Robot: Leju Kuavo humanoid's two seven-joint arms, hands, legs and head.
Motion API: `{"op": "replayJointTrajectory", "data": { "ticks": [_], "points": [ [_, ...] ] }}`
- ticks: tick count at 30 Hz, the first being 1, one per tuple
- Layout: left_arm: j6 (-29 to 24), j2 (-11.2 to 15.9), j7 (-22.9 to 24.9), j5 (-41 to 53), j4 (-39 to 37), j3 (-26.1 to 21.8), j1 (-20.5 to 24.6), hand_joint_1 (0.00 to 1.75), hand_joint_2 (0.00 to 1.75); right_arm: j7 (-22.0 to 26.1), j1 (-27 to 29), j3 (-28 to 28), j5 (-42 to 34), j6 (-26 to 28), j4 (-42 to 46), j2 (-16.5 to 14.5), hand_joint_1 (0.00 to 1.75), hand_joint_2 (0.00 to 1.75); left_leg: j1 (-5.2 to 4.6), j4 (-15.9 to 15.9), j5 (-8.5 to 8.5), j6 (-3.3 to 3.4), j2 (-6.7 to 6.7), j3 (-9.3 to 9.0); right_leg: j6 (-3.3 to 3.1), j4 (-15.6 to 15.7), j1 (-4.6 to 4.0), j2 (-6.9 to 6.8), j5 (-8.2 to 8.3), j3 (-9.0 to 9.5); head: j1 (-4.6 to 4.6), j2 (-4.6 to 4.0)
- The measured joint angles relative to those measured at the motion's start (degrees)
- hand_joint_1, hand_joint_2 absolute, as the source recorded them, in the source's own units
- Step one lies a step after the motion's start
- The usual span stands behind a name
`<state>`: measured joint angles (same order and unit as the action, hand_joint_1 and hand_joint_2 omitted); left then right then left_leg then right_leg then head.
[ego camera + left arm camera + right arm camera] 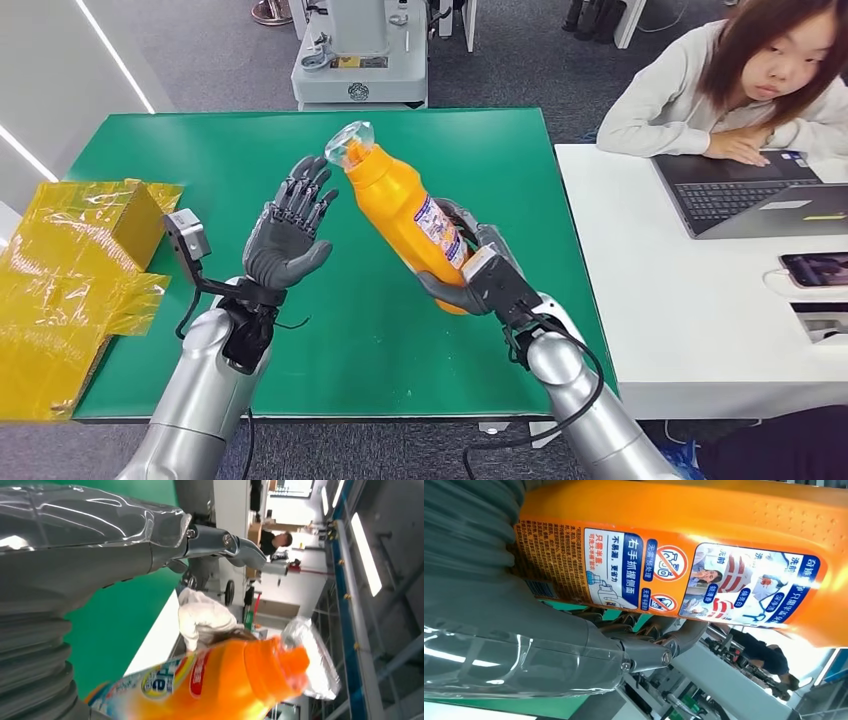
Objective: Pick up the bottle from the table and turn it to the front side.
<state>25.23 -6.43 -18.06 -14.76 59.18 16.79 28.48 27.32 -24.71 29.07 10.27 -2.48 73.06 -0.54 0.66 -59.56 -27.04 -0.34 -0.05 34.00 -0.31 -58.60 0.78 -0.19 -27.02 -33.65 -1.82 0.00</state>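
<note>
My right hand (pixel 470 270) grips the lower body of an orange bottle (pixel 405 210) and holds it tilted above the green table (pixel 500 160), its neck with clear plastic wrap (pixel 350 143) leaning toward the far left. The printed label (pixel 664 575) with warning symbols faces my right wrist camera, where the bottle (pixel 684 520) lies against the grey hand (pixel 524 645). My left hand (pixel 290 230) is raised beside the bottle, fingers spread, palm toward it, a small gap apart. From the left wrist, the bottle (pixel 220 680) sits beyond the thumb (pixel 220 542).
Crumpled yellow plastic over a box (pixel 75 270) lies at the table's left edge. A person (pixel 740 80) sits at a white desk (pixel 680 300) on the right with a laptop (pixel 750 190) and a phone (pixel 815 268). A grey machine (pixel 360 50) stands behind the table.
</note>
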Motion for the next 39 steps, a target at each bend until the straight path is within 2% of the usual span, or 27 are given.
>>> {"op": "replayJointTrajectory", "data": {
  "ticks": [13,18,22,30,39],
  "points": [
    [3.5,0.5,0.5,-3.3,-3.6,2.9,1.9,0.00,1.75,-1.0,-6.1,2.2,3.5,0.1,-10.2,-3.2,1.75,1.75,0.00,0.0,0.00,0.00,0.00,0.01,0.00,0.0,0.00,0.00,0.00,-0.02,-0.01,0.00],
    [3.5,0.7,1.0,-3.6,-4.0,3.4,2.8,0.00,1.75,-0.8,-7.3,2.9,6.3,2.2,-11.9,-3.7,1.75,1.75,0.00,0.0,0.00,0.00,0.00,0.03,0.00,0.0,0.00,0.00,0.00,-0.02,0.00,0.00],
    [3.4,0.9,0.9,-5.4,-6.0,3.8,5.1,0.00,1.75,-0.5,-7.5,3.8,9.4,4.3,-11.1,-4.3,1.75,1.75,0.00,0.0,0.00,0.00,-0.01,0.04,0.00,0.0,0.00,0.01,0.00,-0.03,0.01,0.00],
    [2.8,2.2,-0.8,-7.3,-12.9,3.7,9.6,0.00,1.75,-3.0,-7.7,7.7,17.9,6.9,-7.4,-4.8,1.75,1.75,0.01,0.0,0.01,-0.01,-0.01,0.04,0.00,0.0,-0.01,0.01,0.00,-0.04,0.00,0.00],
    [3.3,3.3,-0.8,-7.5,-15.6,3.7,10.9,0.00,1.75,-2.7,-8.4,8.7,17.7,7.9,-8.8,-4.8,1.72,1.75,0.00,0.0,0.01,-0.01,-0.02,0.05,0.00,0.0,0.00,0.00,0.00,-0.04,0.00,0.00]
  ]
}}
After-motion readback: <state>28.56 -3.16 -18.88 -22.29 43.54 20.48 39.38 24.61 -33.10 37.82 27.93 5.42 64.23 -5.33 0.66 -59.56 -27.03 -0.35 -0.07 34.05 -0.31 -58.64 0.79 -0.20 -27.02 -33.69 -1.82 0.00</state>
